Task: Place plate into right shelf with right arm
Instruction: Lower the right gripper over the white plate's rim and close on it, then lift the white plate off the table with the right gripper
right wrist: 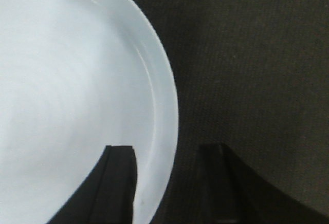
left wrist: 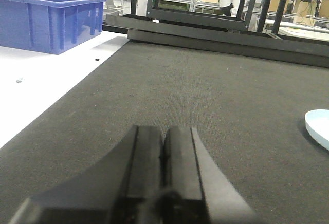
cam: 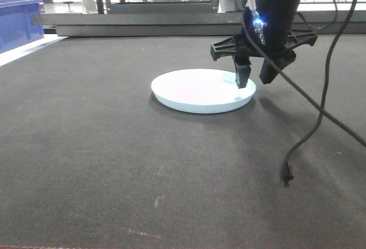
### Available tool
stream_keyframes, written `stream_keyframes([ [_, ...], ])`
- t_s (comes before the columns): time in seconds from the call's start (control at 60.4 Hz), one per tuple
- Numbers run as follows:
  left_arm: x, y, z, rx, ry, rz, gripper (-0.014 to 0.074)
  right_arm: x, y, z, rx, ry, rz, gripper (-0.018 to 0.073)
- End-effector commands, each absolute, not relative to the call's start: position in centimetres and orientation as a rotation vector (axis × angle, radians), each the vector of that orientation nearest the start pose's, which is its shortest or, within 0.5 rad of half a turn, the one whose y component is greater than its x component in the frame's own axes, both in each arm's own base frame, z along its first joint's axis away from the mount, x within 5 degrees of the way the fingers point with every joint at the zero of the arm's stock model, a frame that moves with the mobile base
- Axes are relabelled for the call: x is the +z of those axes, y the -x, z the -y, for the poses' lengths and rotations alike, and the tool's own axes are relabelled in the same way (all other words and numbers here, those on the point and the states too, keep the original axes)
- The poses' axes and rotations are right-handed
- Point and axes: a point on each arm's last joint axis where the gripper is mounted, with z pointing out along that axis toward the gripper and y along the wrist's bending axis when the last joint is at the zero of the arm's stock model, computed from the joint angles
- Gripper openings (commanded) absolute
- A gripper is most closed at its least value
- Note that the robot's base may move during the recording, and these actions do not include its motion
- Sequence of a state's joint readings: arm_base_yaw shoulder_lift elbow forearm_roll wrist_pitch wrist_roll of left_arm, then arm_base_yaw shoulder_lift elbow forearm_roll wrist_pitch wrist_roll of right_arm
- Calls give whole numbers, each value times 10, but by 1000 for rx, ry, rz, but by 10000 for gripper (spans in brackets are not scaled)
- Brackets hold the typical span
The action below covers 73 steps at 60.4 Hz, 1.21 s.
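Right wrist view: the right hand (right wrist: 169,157) is open, its fingers (right wrist: 121,183) straddling the rim of the plate (right wrist: 77,95), one above the white face, one over the dark counter (right wrist: 257,54). The plate lies flat on the counter, not yet lifted. Probable fault: a thin rim grip lets the plate tilt or slip when raised.

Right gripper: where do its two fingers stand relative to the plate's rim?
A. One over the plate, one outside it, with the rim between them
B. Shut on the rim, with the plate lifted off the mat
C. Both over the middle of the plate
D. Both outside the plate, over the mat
A: in the right wrist view the open right gripper has one finger over the plate and the other over the mat, with the rim between them.
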<state>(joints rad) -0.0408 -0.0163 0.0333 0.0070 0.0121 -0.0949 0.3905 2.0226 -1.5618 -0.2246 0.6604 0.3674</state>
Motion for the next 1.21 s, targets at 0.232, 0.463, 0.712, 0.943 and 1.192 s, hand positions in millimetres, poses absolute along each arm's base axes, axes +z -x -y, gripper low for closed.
stream_keyframes([
  [0.232, 208, -55, 2, -111, 37, -1421, -47, 239, -427, -159, 75, 211, -2427, 266],
  [0.463, 208, -55, 2, -111, 37, -1421, -47, 239, -429, -156, 75, 204, -2423, 63],
  [0.712, 208, -55, 2, -111, 37, -1421, -47, 268, -420, -152, 89, 190, -2373, 63],
  [0.943, 208, -55, 2, -111, 37, -1421, -47, 305, -388, -140, 128, 186, -2280, 63],
  [1.192, 208, -55, 2, -111, 37, -1421, -47, 317, -328, -120, 194, 208, -2165, 63],
])
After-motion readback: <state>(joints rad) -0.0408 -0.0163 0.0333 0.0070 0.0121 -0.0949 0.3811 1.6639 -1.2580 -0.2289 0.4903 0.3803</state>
